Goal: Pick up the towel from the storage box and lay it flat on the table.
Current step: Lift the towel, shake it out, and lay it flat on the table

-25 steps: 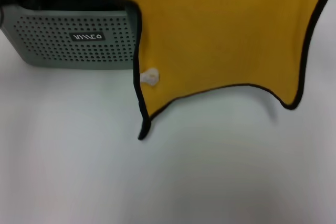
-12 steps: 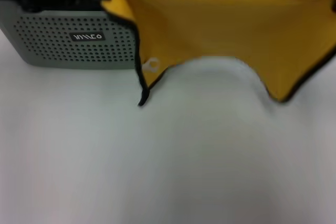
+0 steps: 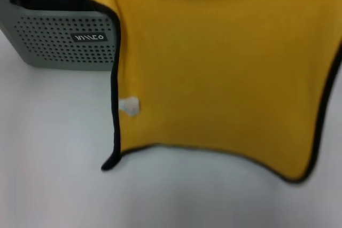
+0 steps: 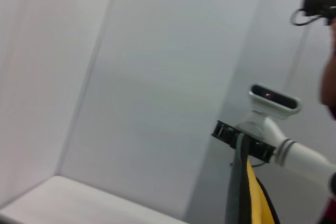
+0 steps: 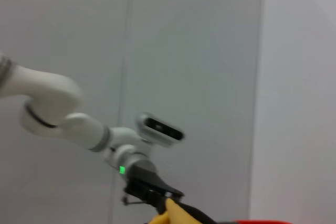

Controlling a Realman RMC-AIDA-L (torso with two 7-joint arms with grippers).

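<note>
Storage box [image 3: 59, 41] at the bench's [image 3: 53, 196] far left, black label facing forward | left hand [image 5: 157, 200] pinching one upper corner of the towel [image 3: 214, 78] | towel hanging spread above the bench, yellow face forward, white tag [image 3: 129, 106] near its left edge | right hand [image 4: 242, 141] gripping the opposite upper corner

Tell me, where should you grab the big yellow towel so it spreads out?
By its two top corners, one pincer from each side. The towel hangs open like a curtain, bottom corners dangling free, because the left pincer and the right pincer each pinch an upper corner.
</note>
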